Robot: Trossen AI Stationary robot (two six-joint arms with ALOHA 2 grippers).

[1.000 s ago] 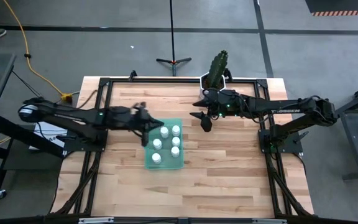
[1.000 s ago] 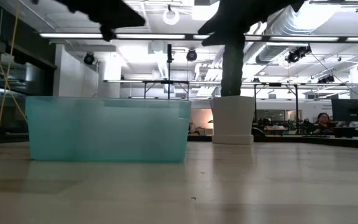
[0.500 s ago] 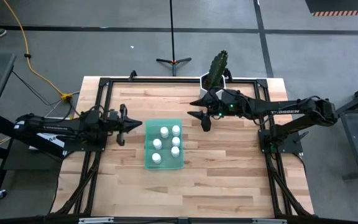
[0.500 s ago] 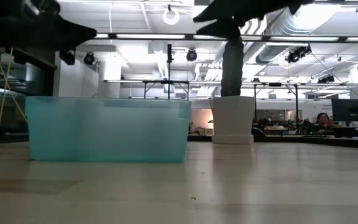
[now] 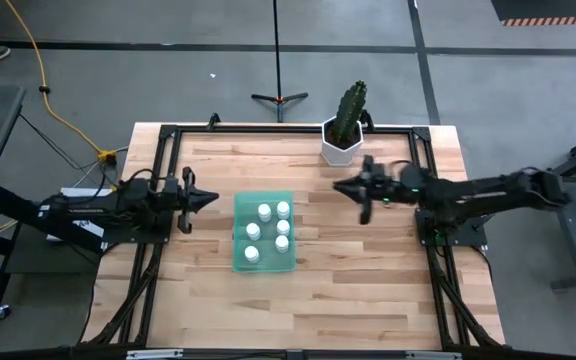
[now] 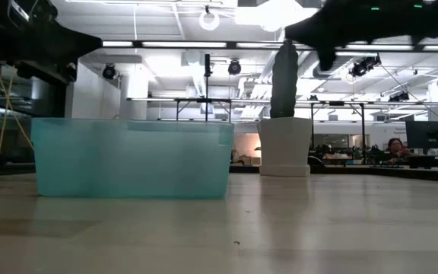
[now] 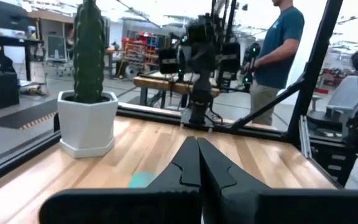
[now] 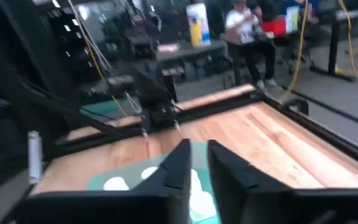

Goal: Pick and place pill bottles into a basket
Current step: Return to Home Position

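Observation:
The basket [image 5: 264,232], a translucent green bin, stands mid-table, and several white pill bottles [image 5: 264,211] stand upright inside it. In the low view its walls [image 6: 131,156] hide them. My left gripper [image 5: 208,198] hovers left of the basket, shut and empty, its fingers pressed together in the left wrist view [image 7: 197,155]. My right gripper [image 5: 340,187] hovers right of the basket and points at it. Its fingers stand a narrow gap apart [image 8: 197,163] with nothing between them. Bottle caps [image 8: 148,173] show beyond them.
A white hexagonal pot with a cactus [image 5: 345,140] stands at the table's far edge, right of the middle, close to my right arm. The black frame rails [image 5: 168,160] run along the table's sides. Bare wood [image 5: 348,280] lies near and right of the basket. People [image 7: 275,56] are in the room behind.
My left gripper has drawn back from above the basket toward the table's left edge, staying shut. My right gripper has pulled back toward the right edge, away from the cactus pot, and its spread fingers have come almost together. The bottles and basket have kept still.

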